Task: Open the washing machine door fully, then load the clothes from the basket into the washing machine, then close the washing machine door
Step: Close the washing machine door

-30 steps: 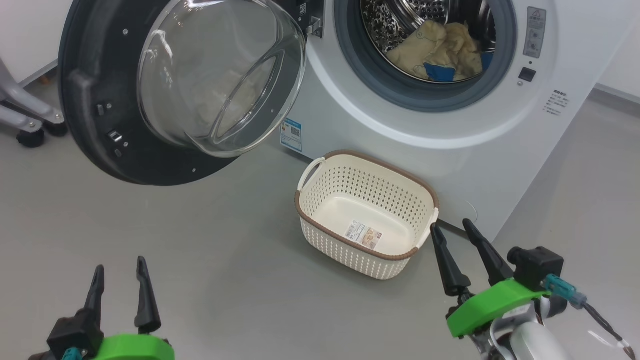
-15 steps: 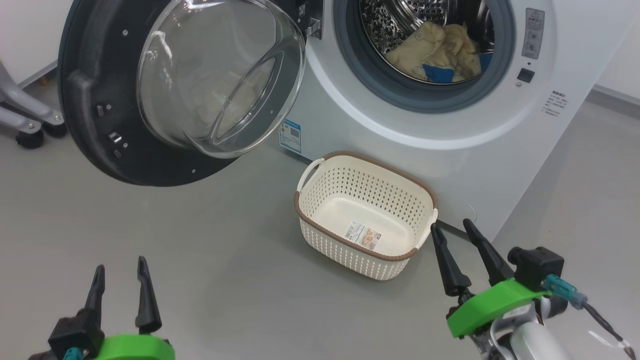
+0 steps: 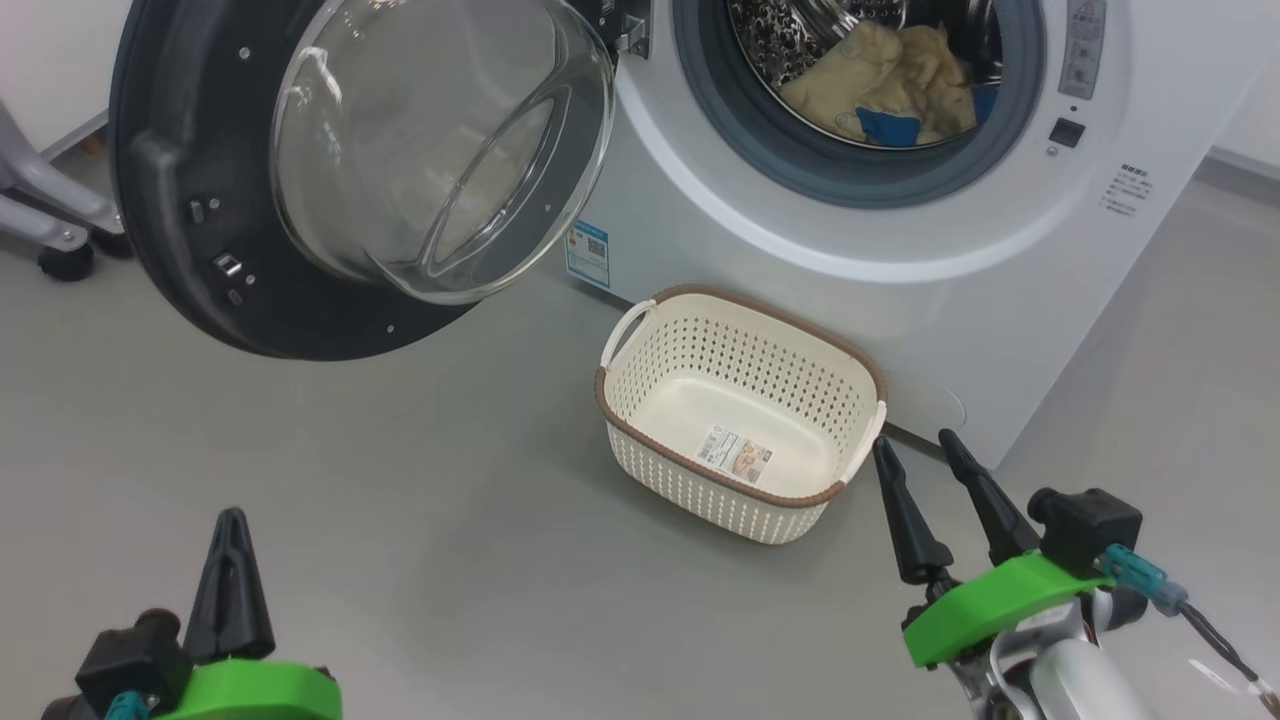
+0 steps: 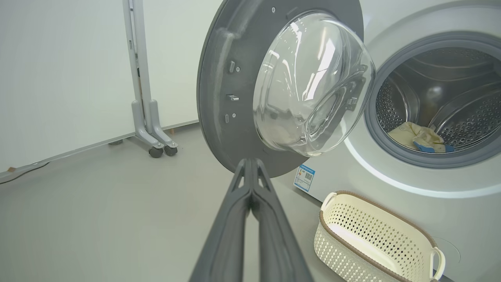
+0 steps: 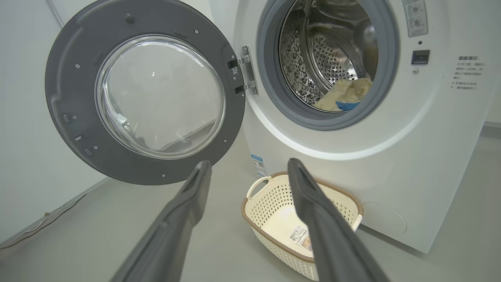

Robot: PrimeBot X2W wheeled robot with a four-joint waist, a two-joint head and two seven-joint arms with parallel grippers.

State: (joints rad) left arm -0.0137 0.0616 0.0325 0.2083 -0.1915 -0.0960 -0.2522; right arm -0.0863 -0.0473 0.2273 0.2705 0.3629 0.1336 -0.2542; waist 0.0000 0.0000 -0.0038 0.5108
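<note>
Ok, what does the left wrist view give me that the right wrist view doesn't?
Left wrist adds: the wheeled grey stand, and the left claw, shut. Right wrist adds: the door hinges, the label inside the basket, and the right claw, open. Shared: the open washing machine door, the clothes in the drum, and the basket.

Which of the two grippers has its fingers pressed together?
The left gripper: its two dark fingers meet at one tip and hold nothing. The right gripper has its fingers clearly apart, near the basket.
</note>
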